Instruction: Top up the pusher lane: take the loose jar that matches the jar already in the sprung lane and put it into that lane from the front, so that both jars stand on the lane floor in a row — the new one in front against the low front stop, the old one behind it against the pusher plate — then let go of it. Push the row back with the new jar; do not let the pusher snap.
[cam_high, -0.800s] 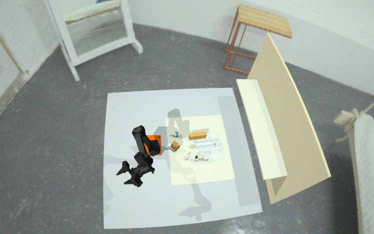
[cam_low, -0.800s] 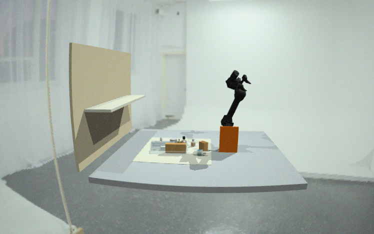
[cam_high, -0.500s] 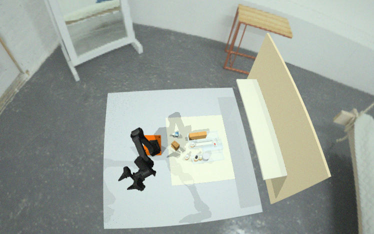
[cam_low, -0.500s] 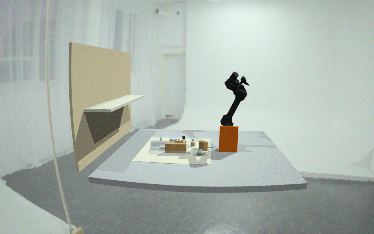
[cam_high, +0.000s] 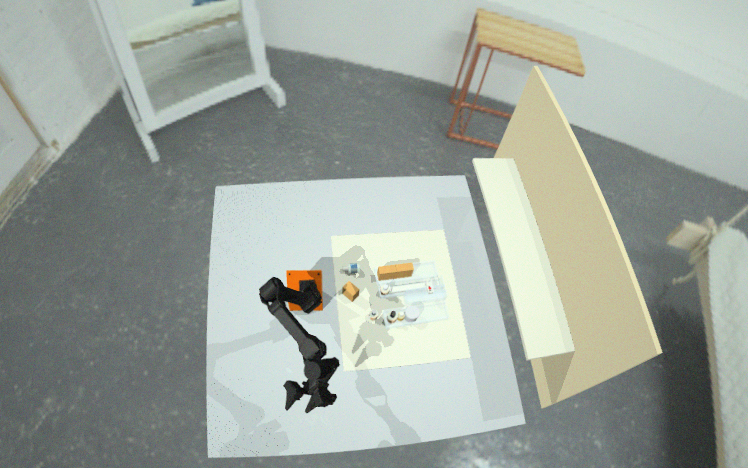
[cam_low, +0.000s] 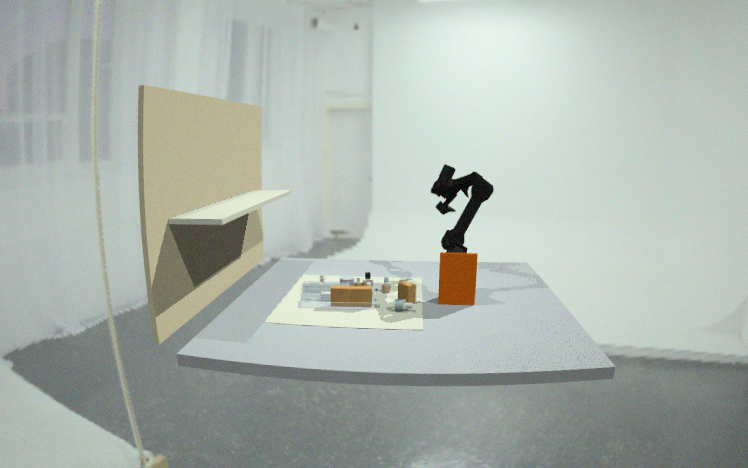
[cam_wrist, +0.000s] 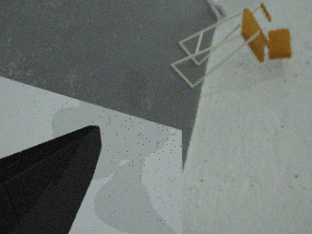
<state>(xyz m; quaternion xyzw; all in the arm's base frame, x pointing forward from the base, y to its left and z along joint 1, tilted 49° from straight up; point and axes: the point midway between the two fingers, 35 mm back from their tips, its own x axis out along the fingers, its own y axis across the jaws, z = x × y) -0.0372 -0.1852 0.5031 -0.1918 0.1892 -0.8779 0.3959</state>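
The pincer (cam_high: 297, 410) (cam_low: 460, 203) (cam_wrist: 206, 135) is wide open and has nothing in it. It is up in the air over the table (cam_high: 248, 220) (cam_low: 397, 353) (cam_wrist: 25, 110), off to the robot's right side. It is well apart from all the jars.

A small loose jar (cam_high: 373, 314) (cam_low: 386, 284) stands on the pale mat (cam_high: 405, 350) (cam_low: 292, 317), just by the front of the clear rack (cam_high: 441, 292) (cam_low: 302, 294). The jar is far below the pincer and out in front of the orange base (cam_high: 292, 305) (cam_low: 456, 286). A blue and white jar (cam_high: 353, 268) (cam_low: 399, 304) is loose on the mat too, on the robot's left. It looks tipped over. It is even more apart from the pincer. Both are too small for me to tell which one is the match.

One jar (cam_high: 385, 288) is in the middle lane, near its front. An orange block (cam_high: 350, 291) (cam_low: 407, 291) stands between the base and the rack. A long orange box (cam_high: 395, 270) (cam_low: 351, 296) is in the left lane. The wrist view shows one black finger but no jars.
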